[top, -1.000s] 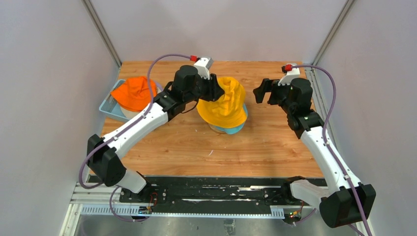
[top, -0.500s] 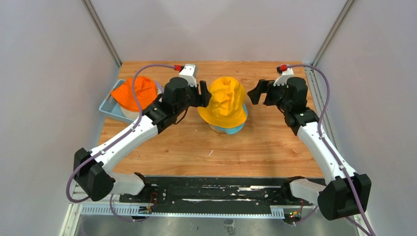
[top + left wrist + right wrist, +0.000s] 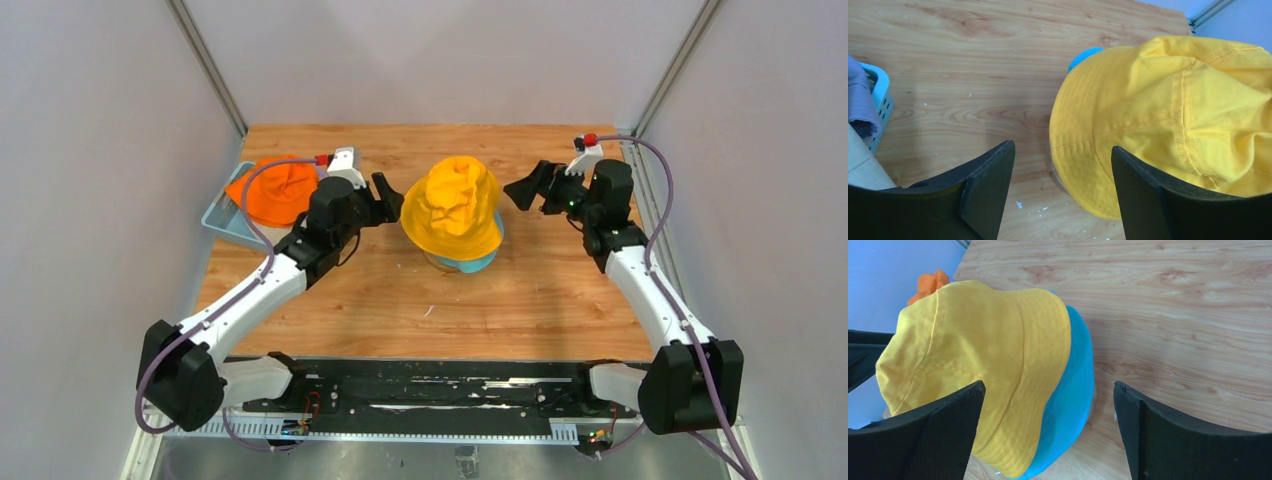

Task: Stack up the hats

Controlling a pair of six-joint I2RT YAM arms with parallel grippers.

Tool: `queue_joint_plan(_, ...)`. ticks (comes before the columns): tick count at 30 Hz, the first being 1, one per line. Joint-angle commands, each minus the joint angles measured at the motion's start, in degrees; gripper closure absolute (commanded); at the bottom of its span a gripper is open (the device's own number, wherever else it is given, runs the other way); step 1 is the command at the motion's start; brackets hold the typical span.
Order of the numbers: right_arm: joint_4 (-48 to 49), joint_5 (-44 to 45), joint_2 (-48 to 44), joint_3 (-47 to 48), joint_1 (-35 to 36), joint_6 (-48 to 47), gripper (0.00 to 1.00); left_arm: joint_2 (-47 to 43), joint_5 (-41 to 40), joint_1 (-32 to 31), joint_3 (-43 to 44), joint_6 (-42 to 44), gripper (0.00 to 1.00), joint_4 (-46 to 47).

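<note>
The yellow hat (image 3: 455, 208) sits on top of the teal hat (image 3: 478, 262) at the table's middle; both also show in the right wrist view, yellow hat (image 3: 978, 350) over teal hat (image 3: 1073, 390). The orange hat (image 3: 275, 190) lies on top of the basket at the left. My left gripper (image 3: 385, 195) is open and empty, just left of the yellow hat (image 3: 1168, 105). My right gripper (image 3: 525, 188) is open and empty, just right of the stack. The beige, lavender and grey hats are mostly hidden; a bit of lavender fabric (image 3: 860, 107) shows in the basket.
A light blue plastic basket (image 3: 222, 218) stands at the table's left edge under the orange hat, its corner also in the left wrist view (image 3: 880, 107). Grey walls close in the table on three sides.
My left gripper has let go of the yellow hat and drawn back to the left. My right gripper has shifted slightly and stays open. The yellow hat now rests on the teal one.
</note>
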Motion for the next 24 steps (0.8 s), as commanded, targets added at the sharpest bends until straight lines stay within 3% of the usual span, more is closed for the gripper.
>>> queue_joint_plan(1,5.45,-4.93,1.48,-1.65,-1.68,3.52,0.02,-1.73,2.61,0.63,-2.46,-2.19,0.25,5.86)
queue_joint_plan(6,9.2,-9.1,4.37,-2.29,-2.6,6.64,0.02,-1.21,4.82,1.5,-4.92,-3.97,0.25,8.6)
queue_joint_plan(24,43.9,-27.66,20.38,-7.22,-6.21,29.51,0.16,-1.19,10.96,4.97,-14.06,-9.99,0.25,21.12)
